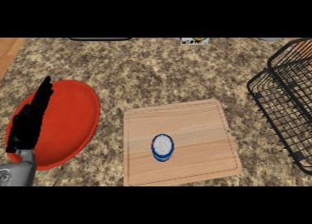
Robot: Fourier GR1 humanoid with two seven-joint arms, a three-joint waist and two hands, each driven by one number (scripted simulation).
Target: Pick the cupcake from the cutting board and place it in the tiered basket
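Speckled granite counter (152,74) fills the view, and everything sits on it. Over at its left edge, the left hand (30,120) stands over the red plate (71,118), fingers straight and pressed together, pointing up toward the far edge, holding nothing; it looks to be resting. Right hand? Nowhere in view, so nothing to say of it.

Moving to the middle: the board (184,127) lies near the counter's near edge, and the cupcake (162,147) sits on it, white top and blue wrapper, a little left of the board's centre and toward its near edge. Untouched, so the pick is not yet begun.

At the right edge, the black wire basket (285,113) waits, well apart from the cupcake, with something reddish inside that is too cut off to name.

The risks, as I judge them: a small round cupcake may tip or slide on the smooth board if the fingers close off-centre, and carrying it in too low could catch the basket's wire rim.
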